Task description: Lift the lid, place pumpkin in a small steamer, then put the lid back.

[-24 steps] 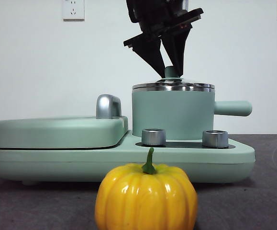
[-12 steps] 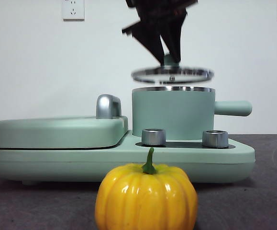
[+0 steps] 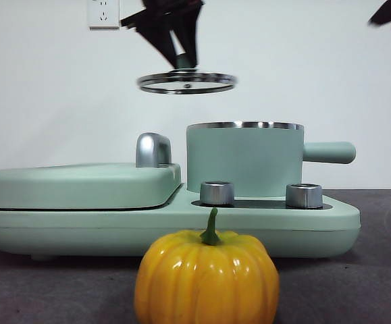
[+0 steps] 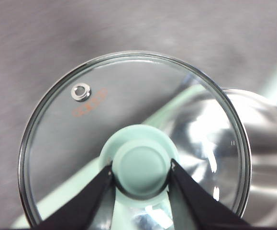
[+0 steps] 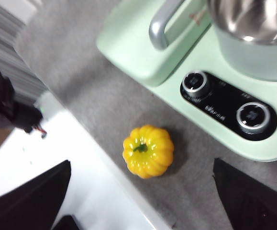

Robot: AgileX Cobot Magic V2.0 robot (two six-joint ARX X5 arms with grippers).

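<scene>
We see the left gripper (image 4: 141,168) clamped on the round glass lid's (image 3: 186,82) mint-green knob, high above the flat griddle cover (image 3: 80,182), beside the uncovered mint-green cylindrical steamer pot (image 3: 244,160). The right gripper (image 5: 140,191) is wide open above the glossy yellow-orange ribbed pumpkin (image 5: 148,151), which sits on the grey table (image 5: 105,110).

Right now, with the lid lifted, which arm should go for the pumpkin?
The right. Its claw is open with the pumpkin in plain view between its jaws, while the left claw is shut on the lid's knob, held in the air off the small steamer.
</scene>
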